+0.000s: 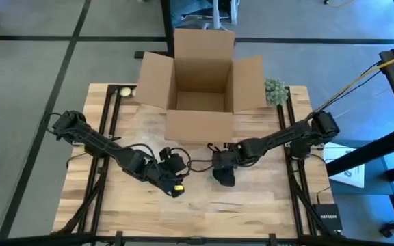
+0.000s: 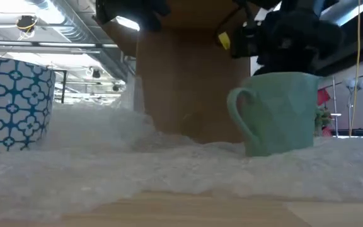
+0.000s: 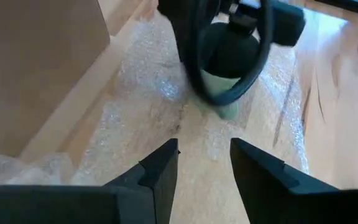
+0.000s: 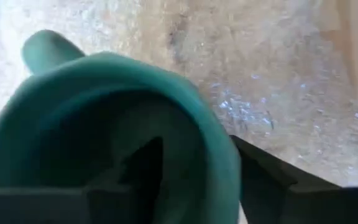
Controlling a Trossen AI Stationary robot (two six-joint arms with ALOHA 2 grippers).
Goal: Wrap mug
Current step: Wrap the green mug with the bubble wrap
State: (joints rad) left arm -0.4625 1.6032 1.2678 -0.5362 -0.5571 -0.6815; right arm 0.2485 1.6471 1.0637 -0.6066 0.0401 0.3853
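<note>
A pale green mug [image 2: 282,113] stands upright on a sheet of bubble wrap [image 2: 169,164] in the middle of the table, in front of the cardboard box. My right gripper [image 4: 194,168] comes down on it from above and is open around its wall; in the high view the gripper [image 1: 223,171] hides the mug. My left gripper [image 3: 204,165] hovers open a little to the left of the mug [image 3: 221,84], over the bubble wrap [image 3: 148,93], holding nothing. My right gripper straddles the mug's wall at the rim [image 4: 219,155], away from the handle [image 4: 45,46]. One finger [image 4: 145,165] is inside the mug and the other [image 4: 263,177] is outside. The fingers come from above, pointing down. The mug stays upright, its base on the bubble wrap.
An open cardboard box [image 1: 200,89] stands at the far middle of the table. A blue-and-white patterned cup [image 2: 11,107] sits on the wrap at the low view's left. A small green plant [image 1: 276,91] and a pale ball [image 1: 124,91] lie beside the box.
</note>
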